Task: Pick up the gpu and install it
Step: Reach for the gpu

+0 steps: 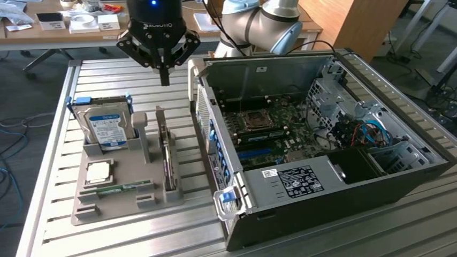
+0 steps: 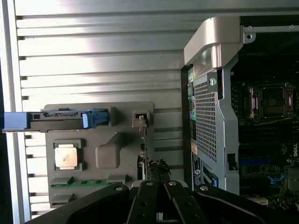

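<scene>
The gpu [image 1: 167,156] stands on edge in a slot of the grey holder tray [image 1: 117,206], its silver bracket end toward the far side. In the wrist view the gpu [image 2: 145,154] appears as a thin edge with its bracket at one end. My gripper [image 1: 165,81] hangs above the slatted table, beyond the far end of the card and well above it. Its two black fingers are pressed together with nothing between them. In the wrist view, the gripper [image 2: 158,187] points down near one end of the card.
An open computer case [image 1: 400,176] lies to the exterior view's right of the tray, its motherboard [image 1: 268,128] exposed. The tray also holds a hard drive [image 1: 107,127], a processor chip [image 1: 98,172] and a memory stick [image 1: 123,188]. A cluttered desk [image 1: 43,33] stands behind.
</scene>
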Available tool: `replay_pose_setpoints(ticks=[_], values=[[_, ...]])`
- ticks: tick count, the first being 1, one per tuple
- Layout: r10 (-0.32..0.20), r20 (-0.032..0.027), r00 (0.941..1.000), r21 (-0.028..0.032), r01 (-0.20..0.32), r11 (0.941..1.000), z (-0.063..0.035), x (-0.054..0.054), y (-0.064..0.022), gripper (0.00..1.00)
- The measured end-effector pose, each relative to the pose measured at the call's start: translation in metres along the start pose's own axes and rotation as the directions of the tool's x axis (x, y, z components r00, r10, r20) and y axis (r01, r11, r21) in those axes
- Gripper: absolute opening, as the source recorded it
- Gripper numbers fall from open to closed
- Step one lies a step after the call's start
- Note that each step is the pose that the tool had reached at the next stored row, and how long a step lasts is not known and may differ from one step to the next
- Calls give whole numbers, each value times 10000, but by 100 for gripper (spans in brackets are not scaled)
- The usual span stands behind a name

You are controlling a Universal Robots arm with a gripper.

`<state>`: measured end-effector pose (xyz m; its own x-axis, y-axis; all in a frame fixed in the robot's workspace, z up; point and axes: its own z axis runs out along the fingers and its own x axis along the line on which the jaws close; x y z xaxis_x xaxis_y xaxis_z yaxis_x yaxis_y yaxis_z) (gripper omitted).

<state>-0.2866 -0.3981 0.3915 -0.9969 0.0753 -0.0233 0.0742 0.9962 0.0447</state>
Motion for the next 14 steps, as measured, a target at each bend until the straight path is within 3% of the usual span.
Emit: replay_pose_setpoints(ticks=[14], values=[[0, 0, 10000, 0, 0, 10000, 0, 13, -1, 11]])
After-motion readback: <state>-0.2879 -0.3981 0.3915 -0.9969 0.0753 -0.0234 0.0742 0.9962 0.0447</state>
